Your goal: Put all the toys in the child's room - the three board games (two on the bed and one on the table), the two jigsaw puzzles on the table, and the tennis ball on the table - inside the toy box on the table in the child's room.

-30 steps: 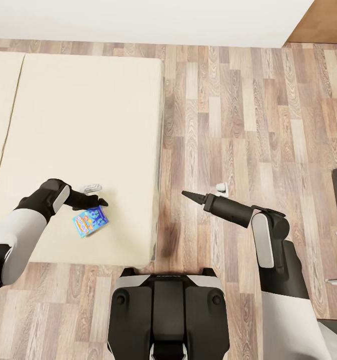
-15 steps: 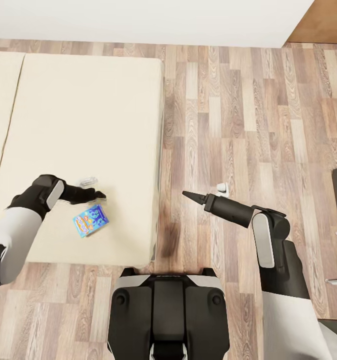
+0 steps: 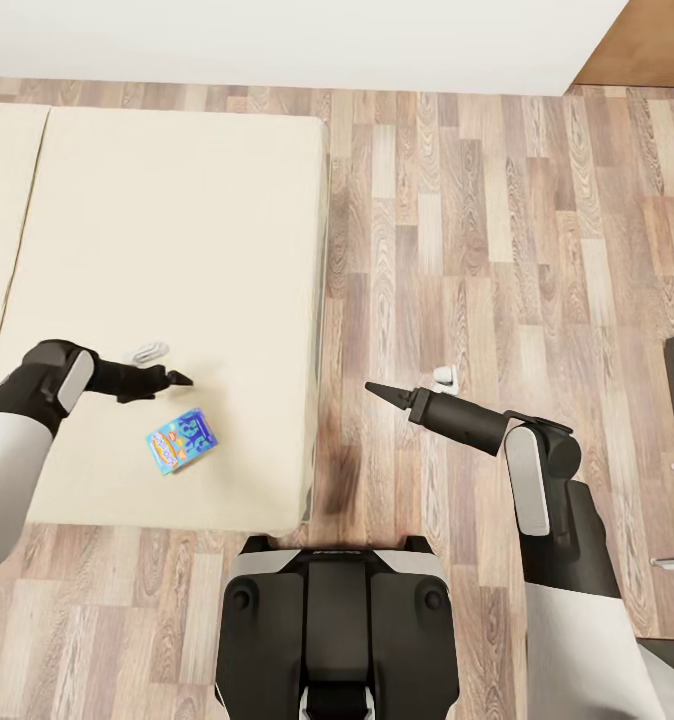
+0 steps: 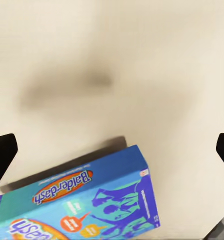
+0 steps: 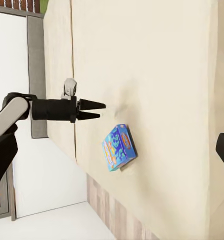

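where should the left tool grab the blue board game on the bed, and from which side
Across its short width, from above. The blue board game lies flat on the bed with its printed face up, so only its thin side edges offer a grip. The left tool, open, sits just beyond it and looks nearest.

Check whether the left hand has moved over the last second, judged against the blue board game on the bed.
Yes. The left hand has pulled back from the blue board game, away toward the bed's far side and leftward; the game lies where it was.
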You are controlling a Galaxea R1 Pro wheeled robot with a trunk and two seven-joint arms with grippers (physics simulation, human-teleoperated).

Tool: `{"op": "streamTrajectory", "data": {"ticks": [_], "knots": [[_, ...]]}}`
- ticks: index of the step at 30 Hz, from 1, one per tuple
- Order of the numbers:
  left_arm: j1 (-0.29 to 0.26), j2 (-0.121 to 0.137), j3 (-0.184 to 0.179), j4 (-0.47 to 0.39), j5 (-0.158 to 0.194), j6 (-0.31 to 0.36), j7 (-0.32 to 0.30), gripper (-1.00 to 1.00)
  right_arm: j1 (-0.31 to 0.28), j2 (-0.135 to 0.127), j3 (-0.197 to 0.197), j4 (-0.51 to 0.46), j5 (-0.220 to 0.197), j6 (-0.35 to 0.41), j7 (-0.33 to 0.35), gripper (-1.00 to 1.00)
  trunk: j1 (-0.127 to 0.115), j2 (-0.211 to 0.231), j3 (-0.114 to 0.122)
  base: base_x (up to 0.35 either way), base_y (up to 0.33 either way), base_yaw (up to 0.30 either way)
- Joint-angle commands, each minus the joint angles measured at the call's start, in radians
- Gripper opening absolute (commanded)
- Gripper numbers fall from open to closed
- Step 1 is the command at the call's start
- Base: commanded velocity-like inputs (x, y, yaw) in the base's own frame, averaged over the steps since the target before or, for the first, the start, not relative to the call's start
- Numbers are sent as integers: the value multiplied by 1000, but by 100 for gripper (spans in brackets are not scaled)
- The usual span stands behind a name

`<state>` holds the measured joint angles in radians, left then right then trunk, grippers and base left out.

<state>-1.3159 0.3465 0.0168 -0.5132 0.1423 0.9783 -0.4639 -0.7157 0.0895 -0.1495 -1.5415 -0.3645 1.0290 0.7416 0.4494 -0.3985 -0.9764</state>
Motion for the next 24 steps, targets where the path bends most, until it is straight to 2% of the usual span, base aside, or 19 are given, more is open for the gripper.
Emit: {"op": "streamTrajectory", "data": {"ticks": [1, 5, 10, 14, 17, 18, 24], "knots": [[0, 4, 2, -1, 8, 14, 2, 100, -1, 1, -2, 0, 6, 4, 8, 100, 1, -2, -1, 0, 0, 0], [0, 24, 0, -2, 7, 39, 1, 100, -1, 2, -2, 0, 6, 4, 7, 100, 1, -2, -1, 0, 0, 0], [0, 73, -4, 0, 4, 51, -21, 100, -1, 1, -3, 0, 7, 4, 7, 100, 1, -2, -1, 0, 0, 0], [6, 129, -9, 5, 1, 53, -112, 100, -1, 1, -3, 0, 8, 5, 6, 100, 1, -2, -1, 0, 0, 0], [27, 151, -13, 6, -3, 53, -172, 100, -1, 0, -3, 0, 9, 5, 3, 100, 1, -2, -1, 0, 0, 0], [41, 158, -15, 7, -4, 53, -192, 100, -1, 0, -3, 0, 9, 5, 1, 100, 1, -2, -1, 0, 0, 0], [96, 170, -17, 7, -7, 52, -222, 100, -1, 0, -4, 0, 8, 5, -2, 100, 1, -2, -1, 0, 0, 0]]}}
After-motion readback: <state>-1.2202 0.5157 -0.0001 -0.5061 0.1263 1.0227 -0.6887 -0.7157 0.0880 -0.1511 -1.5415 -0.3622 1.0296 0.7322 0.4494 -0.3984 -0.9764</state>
